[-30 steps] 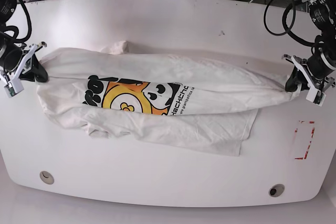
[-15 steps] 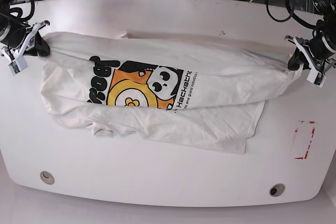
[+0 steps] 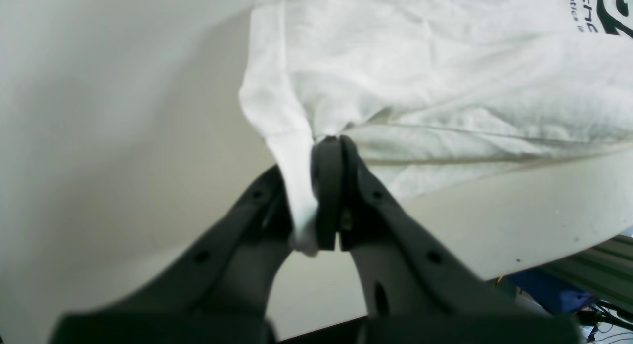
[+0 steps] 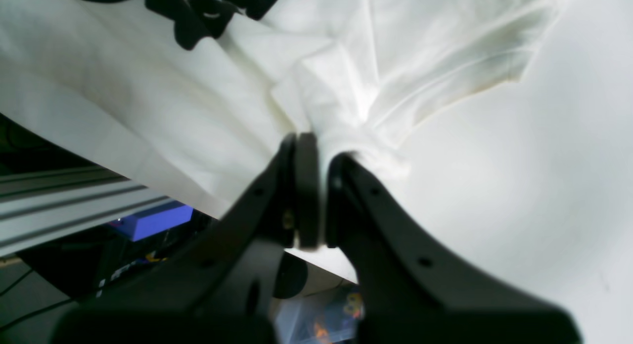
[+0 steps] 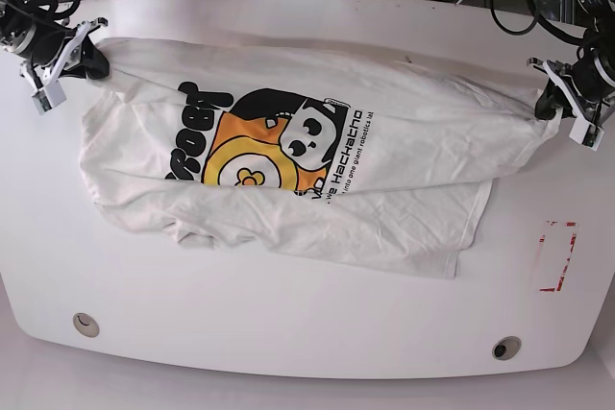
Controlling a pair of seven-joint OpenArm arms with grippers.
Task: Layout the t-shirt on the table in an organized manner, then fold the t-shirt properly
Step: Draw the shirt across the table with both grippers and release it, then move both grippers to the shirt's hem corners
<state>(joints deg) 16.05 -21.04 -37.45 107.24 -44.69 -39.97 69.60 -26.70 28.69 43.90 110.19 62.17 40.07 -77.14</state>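
Fabric fills the left wrist view: the left gripper (image 3: 327,195) has its jaws pressed together on a bunched corner of the t-shirt (image 3: 445,77), with bare white table (image 3: 99,111) to the left and the table's edge running along the lower right.

Over to the right wrist view, and the right gripper (image 4: 316,195) is likewise clamped on a gathered fold of the t-shirt (image 4: 173,97), black print at the top, open table (image 4: 544,161) on the right, the table edge on the lower left.

Base view now: the t-shirt (image 5: 384,151) stretches across the far half of the table (image 5: 288,333), print up, its lower layer rumpled. The right gripper (image 5: 82,55) sits near the far-left edge, the left gripper (image 5: 555,101) near the right edge. Near half lies open, with two grommet holes (image 5: 86,324) and red tape marks (image 5: 557,256) well apart from the cloth.
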